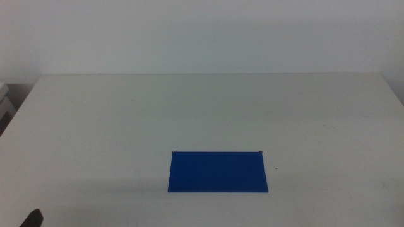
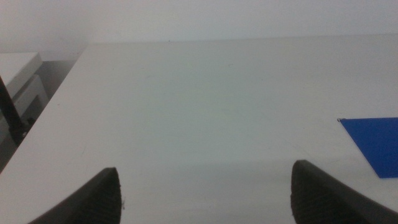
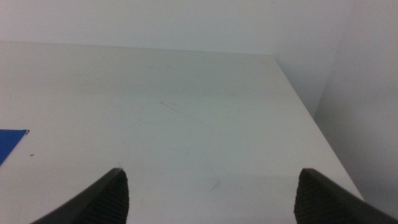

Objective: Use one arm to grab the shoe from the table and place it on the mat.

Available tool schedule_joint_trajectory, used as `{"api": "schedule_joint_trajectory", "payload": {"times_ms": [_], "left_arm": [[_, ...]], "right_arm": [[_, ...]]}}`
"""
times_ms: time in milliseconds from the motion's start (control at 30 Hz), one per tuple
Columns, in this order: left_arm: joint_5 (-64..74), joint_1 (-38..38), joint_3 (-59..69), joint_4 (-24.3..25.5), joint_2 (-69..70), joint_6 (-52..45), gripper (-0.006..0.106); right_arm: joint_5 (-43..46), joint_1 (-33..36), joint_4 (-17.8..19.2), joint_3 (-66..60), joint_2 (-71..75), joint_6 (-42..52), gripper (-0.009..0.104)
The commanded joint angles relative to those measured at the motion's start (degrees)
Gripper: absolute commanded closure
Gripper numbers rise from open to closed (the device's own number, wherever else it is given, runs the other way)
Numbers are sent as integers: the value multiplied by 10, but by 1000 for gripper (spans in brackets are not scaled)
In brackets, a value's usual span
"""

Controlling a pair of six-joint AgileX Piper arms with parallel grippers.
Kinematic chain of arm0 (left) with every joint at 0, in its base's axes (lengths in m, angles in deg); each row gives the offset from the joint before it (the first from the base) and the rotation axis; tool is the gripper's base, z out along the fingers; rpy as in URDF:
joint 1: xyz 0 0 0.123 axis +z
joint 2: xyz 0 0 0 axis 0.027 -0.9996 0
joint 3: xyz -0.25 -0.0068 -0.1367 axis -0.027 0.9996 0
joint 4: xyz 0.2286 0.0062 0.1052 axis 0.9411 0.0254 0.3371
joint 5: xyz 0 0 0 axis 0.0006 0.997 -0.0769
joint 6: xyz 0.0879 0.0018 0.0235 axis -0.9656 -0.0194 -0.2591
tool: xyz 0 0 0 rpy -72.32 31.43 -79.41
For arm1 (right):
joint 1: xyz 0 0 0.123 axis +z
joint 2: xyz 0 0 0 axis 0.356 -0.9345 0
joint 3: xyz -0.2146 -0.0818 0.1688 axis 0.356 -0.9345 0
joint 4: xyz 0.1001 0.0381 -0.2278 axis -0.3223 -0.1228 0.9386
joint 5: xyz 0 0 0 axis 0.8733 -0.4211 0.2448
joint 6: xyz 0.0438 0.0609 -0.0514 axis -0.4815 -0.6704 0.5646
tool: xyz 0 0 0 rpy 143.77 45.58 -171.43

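While both arms wait at the near edge, the off-white table fills most of the middle view, and the deep blue mat lies flat in the lower centre of that frame, just right of the middle. Two tiny metal pins sit at its far corners. A small dark speck marks the tabletop just right of the mat.

No shoe shows in any of the three views, so its place cannot be told.

Of the left gripper only a dark tip shows in the middle view, at the bottom left corner; in the left wrist view its two jaws stand wide apart with bare tabletop between them, pinching nothing, and a corner of the mat shows at the right edge of that frame.

Spread just as wide and empty, the right gripper hangs over bare table, with a sliver of the mat at the left edge of the right wrist view.
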Motion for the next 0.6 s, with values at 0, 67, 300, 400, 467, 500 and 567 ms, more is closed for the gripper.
{"api": "schedule_joint_trajectory", "payload": {"times_ms": [0,67,300,400,467,500,567], "left_arm": [[-46,-3,4,-5,8,3,7],[-46,-3,4,-5,8,3,7],[-46,-3,4,-5,8,3,7],[-46,-3,4,-5,8,3,7],[-46,-3,4,-5,8,3,7],[-46,-3,4,-5,8,3,7],[-46,-3,4,-5,8,3,7]], "right_arm": [[42,-5,-4,-2,14,2,8],[42,-5,-9,-2,14,2,8],[-23,-5,-10,55,8,2,8],[-110,-5,-10,127,-10,2,8],[-135,-5,-10,176,-33,2,8],[-140,-5,-10,196,-47,2,8],[-158,-5,-10,244,-79,2,8]]}}
